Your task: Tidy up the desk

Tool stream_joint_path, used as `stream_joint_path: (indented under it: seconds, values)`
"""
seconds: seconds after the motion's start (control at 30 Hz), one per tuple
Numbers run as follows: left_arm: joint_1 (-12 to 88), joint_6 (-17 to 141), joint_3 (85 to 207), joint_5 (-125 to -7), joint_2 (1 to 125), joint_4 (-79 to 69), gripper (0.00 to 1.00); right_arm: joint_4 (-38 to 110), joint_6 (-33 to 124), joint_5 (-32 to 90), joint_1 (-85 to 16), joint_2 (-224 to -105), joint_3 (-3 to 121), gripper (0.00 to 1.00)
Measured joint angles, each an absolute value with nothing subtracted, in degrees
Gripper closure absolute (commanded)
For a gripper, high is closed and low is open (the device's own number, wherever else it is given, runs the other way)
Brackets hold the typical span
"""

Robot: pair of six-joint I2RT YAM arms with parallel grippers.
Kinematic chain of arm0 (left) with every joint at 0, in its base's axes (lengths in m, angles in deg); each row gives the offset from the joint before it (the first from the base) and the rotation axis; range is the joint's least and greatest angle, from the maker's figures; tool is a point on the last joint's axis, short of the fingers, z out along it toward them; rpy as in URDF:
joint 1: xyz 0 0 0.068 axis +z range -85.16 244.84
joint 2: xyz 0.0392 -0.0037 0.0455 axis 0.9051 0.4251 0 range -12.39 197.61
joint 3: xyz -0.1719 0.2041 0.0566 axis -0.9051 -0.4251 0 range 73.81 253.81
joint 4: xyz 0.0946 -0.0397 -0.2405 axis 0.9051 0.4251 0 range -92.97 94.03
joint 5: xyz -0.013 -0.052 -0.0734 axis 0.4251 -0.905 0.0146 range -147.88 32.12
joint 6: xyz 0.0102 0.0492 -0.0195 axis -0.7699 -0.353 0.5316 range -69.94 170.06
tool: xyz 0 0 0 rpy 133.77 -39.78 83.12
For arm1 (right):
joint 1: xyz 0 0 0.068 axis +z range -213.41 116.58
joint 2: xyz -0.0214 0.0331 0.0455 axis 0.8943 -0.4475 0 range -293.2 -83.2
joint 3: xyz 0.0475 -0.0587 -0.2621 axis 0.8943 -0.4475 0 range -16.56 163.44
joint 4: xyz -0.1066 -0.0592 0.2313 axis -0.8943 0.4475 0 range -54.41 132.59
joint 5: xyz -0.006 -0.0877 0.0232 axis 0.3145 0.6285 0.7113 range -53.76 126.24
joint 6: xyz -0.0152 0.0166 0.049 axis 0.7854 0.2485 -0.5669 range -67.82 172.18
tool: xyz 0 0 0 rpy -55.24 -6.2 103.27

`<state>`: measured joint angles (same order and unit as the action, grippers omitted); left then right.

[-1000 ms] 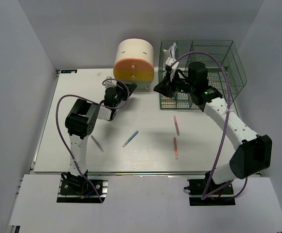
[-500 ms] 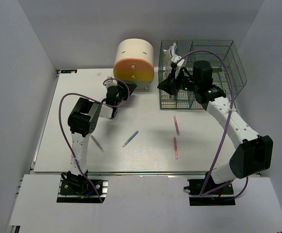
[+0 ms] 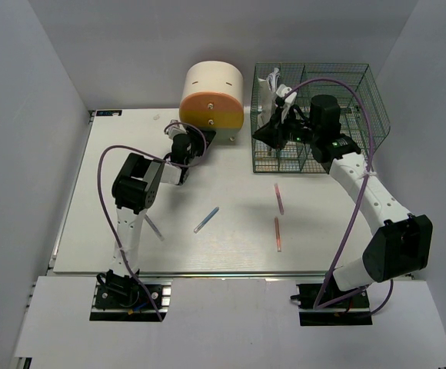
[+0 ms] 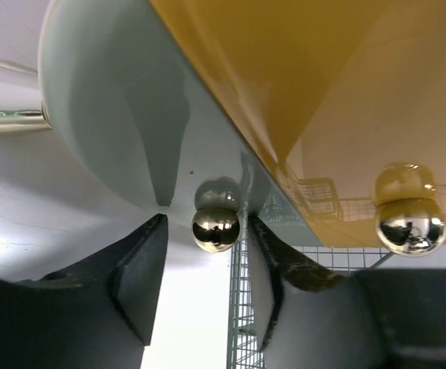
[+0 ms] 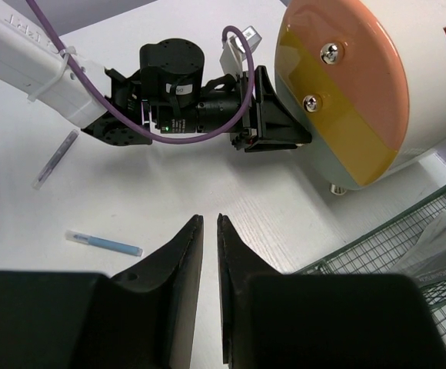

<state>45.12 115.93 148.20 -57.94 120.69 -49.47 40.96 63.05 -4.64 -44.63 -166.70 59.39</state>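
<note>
The top external camera sat high above and behind the robot. It looked down and forward over the whole tabletop [image 3: 231, 246], the drawer box [image 3: 212, 96] and the mesh organizer [image 3: 338, 84]. The left wrist camera was pressed very close to the drawer box's front. It faced steeply along that front, past the left claw [image 4: 206, 223] to a shiny knob [image 4: 216, 228]. The right wrist camera hung farther off, looking down across the tabletop past the right claw [image 5: 210, 219]. All three views shared the drawer box and some of the mesh organizer. The right wrist view also caught the left arm [image 5: 23, 46] and the left claw at the box.
</note>
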Motion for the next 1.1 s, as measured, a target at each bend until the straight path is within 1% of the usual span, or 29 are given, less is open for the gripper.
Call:
stream_joint_path:
  seconds: [0.1, 0.2, 0.23, 0.37, 0.57, 0.83, 1.03, 1.07, 1.1]
  values:
    - [45.0, 116.0, 148.7, -57.7, 121.3, -49.4, 0.50, 41.0, 63.0, -4.7, -44.8, -166.8, 59.4, 0.81]
    - [44.9, 116.6, 148.9, -57.6, 121.4, -49.6, 0.58, 41.0, 63.1, -4.7, -45.0, -167.0, 59.4, 0.81]
    - [44.8, 116.7, 148.9, -57.6, 121.4, -49.7, 0.64, 41.0, 63.1, -4.7, -45.0, -167.1, 59.4, 0.81]
    - [44.7, 117.2, 148.9, -57.4, 121.4, -50.2, 0.75, 41.0, 63.1, -4.9, -45.0, -167.2, 59.4, 0.81]
    - [44.7, 118.0, 145.0, -57.0, 120.6, -54.5, 0.78, 41.0, 63.1, -5.6, -45.1, -167.2, 59.4, 0.81]
    - [44.6, 118.7, 132.1, -58.7, 114.2, -60.4, 0.78, 41.2, 63.1, -7.0, -45.1, -167.2, 59.4, 0.80]
    - [44.6, 118.7, 128.6, -60.3, 112.0, -61.1, 0.78, 41.5, 63.1, -7.7, -45.1, -167.2, 59.1, 0.78]
    - [44.6, 118.7, 128.4, -60.5, 111.8, -61.1, 0.78, 41.6, 63.1, -7.7, -45.1, -167.2, 58.9, 0.76]
    - [44.6, 118.7, 128.2, -60.6, 111.7, -61.1, 0.73, 41.7, 63.1, -7.7, -45.1, -167.2, 58.6, 0.74]
